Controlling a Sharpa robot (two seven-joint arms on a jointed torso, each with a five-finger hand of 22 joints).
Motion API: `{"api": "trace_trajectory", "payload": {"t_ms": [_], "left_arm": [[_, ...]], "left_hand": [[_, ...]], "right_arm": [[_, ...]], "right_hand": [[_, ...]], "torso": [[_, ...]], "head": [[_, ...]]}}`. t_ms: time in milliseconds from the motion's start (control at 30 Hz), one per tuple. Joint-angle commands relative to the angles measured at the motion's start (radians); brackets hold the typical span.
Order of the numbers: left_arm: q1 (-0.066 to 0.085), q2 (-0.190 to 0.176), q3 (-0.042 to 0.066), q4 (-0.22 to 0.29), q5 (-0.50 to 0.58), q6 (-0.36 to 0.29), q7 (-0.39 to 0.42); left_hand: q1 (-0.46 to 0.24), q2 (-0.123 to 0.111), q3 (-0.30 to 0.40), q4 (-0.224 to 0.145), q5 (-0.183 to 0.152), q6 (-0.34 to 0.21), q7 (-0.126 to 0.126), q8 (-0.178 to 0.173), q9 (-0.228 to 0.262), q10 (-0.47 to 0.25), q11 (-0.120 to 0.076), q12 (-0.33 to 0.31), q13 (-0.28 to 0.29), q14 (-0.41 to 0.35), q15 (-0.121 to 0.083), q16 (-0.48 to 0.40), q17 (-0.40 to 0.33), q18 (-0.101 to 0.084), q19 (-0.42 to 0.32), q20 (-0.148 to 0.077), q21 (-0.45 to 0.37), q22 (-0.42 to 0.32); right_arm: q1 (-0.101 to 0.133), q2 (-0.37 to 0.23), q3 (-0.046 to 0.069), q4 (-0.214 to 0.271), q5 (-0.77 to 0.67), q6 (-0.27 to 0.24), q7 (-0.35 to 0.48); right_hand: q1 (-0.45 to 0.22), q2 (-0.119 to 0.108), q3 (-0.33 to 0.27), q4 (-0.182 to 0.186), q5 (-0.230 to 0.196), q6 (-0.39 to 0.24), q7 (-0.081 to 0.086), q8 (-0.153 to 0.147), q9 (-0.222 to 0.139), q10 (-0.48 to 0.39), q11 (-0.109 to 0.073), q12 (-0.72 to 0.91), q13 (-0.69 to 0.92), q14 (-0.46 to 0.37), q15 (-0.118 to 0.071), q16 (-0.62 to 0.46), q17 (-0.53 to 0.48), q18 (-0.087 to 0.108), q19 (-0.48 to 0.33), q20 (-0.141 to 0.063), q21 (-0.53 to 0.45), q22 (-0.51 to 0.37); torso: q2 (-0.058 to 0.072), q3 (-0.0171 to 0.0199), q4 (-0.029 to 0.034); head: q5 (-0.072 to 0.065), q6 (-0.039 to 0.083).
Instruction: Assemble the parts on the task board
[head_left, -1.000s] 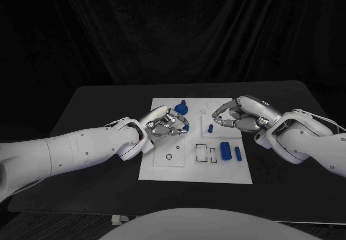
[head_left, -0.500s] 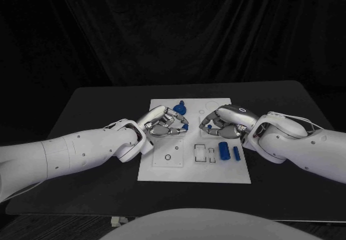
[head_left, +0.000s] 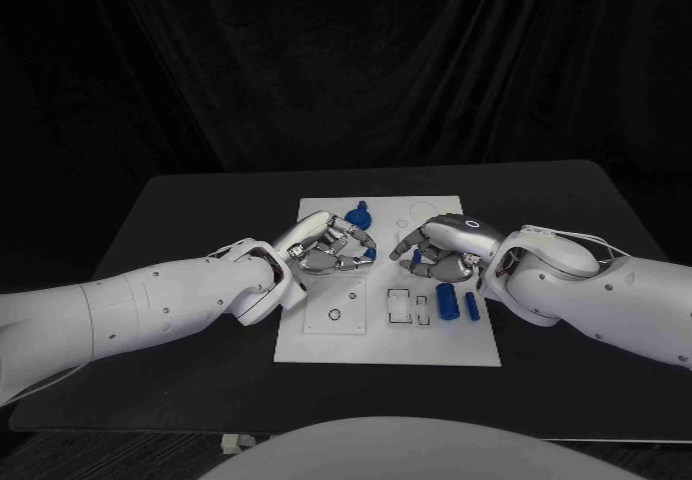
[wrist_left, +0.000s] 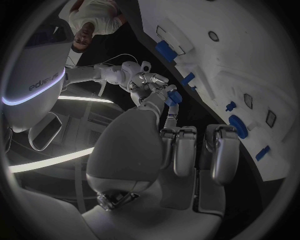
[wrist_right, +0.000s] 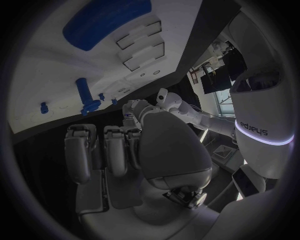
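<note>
Both silver hands hover over the white task board (head_left: 387, 345), likely to bring parts together. The right hand (head_left: 447, 250) hovers near a small blue peg (wrist_left: 173, 96); the left hand (head_left: 329, 246) has its fingers curled around another blue part (head_left: 371, 255).

— What can't you make out from the head camera?

— My right hand (head_left: 447, 250) covers the middle of the task board (head_left: 387, 340), so what lies under my fingers is hidden. A small blue part (head_left: 371, 254) peeks from between my left fingertips (head_left: 329, 248); I most likely grip it.

— And the wrists?

— The board runs off the rim.
</note>
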Motion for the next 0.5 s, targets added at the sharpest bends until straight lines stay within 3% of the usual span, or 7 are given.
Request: {"api": "trace_trajectory", "payload": {"t_ms": [33,500], "left_arm": [[-0.001,0.006,0.001,-0.001,0.013,0.011,0.006],[-0.001,0.013,0.001,-0.01,0.013,0.01,0.0]], "left_hand": [[0.001,0.006,-0.006,0.003,0.0,0.002,-0.001,0.002,0.0,0.105,0.005,0.0,0.263,0.108,0.007,0.007,0.263,-0.001,0.076,0.005,-0.005,0.247],[0.001,0.008,-0.006,0.004,0.002,0.0,0.0,0.001,-0.002,0.105,0.005,0.0,0.263,0.108,0.007,0.007,0.263,-0.003,0.079,0.005,0.001,0.249]], "right_arm": [[-0.003,0.004,0.001,0.002,-0.019,-0.011,-0.011],[-0.003,0.018,0.001,0.003,0.005,-0.031,0.011]], "right_hand": [[-0.004,-0.001,0.011,-0.002,-0.005,-0.009,-0.002,-0.008,-0.002,0.107,-0.009,0.002,0.263,0.106,-0.009,0.003,0.263,-0.008,0.088,-0.008,-0.004,0.253],[-0.006,-0.007,0.023,-0.01,-0.004,-0.015,-0.005,-0.015,-0.004,0.107,-0.012,0.002,0.263,0.106,-0.012,0.003,0.263,-0.007,0.087,-0.012,-0.006,0.252]], "torso": [[0.0,0.0004,-0.0004],[-0.001,0.0014,-0.0014]], "head": [[-0.001,0.0],[-0.001,0.0]]}}
